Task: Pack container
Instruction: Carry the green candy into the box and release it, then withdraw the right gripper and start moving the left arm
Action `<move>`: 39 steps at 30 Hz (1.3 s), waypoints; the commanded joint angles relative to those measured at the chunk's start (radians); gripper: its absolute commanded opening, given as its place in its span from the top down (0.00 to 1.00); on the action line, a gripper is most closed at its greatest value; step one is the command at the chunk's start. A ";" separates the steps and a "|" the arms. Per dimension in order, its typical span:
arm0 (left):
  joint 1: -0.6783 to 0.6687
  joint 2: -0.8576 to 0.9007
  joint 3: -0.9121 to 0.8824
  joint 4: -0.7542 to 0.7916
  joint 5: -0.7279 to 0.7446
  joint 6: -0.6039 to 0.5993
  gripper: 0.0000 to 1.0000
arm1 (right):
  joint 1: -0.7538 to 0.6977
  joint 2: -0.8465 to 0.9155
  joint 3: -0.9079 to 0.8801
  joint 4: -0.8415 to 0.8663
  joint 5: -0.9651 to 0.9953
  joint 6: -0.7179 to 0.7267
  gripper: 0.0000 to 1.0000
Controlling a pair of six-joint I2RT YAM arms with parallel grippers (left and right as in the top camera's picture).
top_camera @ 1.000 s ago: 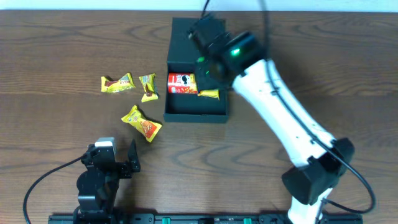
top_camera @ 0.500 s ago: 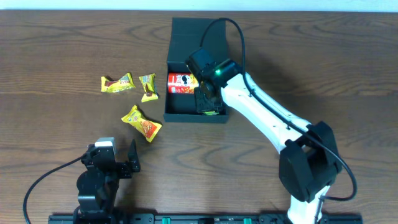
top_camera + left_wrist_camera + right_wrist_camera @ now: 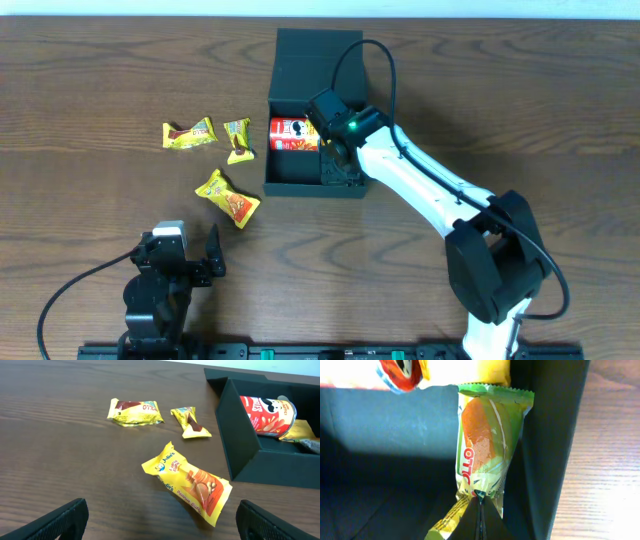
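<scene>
Left gripper [image 3: 185,250] is parked at the near edge of the wooden table [image 3: 100,60], off to the left. Fingers are spread wide with nothing between them, well short of the snacks.

Next out is the Julie's packet [image 3: 189,482], yellow with an orange picture. It lies flat and skewed, near the container's front-left corner but not touching it.

Beyond it are two more loose packets side by side. The yellow OTTO packet [image 3: 135,412] is on the left. A small yellow packet [image 3: 190,422] with a brown end is on the right, close to the container's left wall. The two are apart from each other.

The container [image 3: 310,188], a dark teal box, sits mid-table right of the loose snacks. Its lid flap [image 3: 315,60] is open and laid back on the far side.

Right gripper [image 3: 479,512] is down inside the container at the right wall. Fingertips are pinched together on the crimped end of a green OTTO packet [image 3: 487,445], which runs along that wall on the floor of the box.

A red Pringles can [image 3: 267,412] lies on its side in the far half of the box, to the left of the gripper. A bit of yellow wrapper shows by the can. It belongs to a separate snack packet.
</scene>
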 commanded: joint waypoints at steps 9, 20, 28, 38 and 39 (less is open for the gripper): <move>0.005 -0.006 -0.017 -0.002 -0.001 -0.003 0.05 | 0.000 -0.007 -0.010 0.028 0.060 0.043 0.99; 0.005 -0.006 -0.017 -0.002 -0.001 -0.003 0.04 | 0.000 -0.008 -0.009 0.014 0.095 0.032 0.56; 0.005 -0.006 -0.017 -0.002 -0.001 -0.003 0.04 | 0.002 -0.145 0.087 -0.004 0.092 -0.006 0.99; 0.005 -0.006 -0.017 -0.002 -0.001 -0.003 0.05 | -0.002 -0.568 0.157 -0.130 0.135 -0.211 0.98; 0.005 -0.006 -0.017 -0.002 -0.001 -0.003 0.05 | -0.001 -0.605 0.148 -0.171 0.153 -0.211 0.98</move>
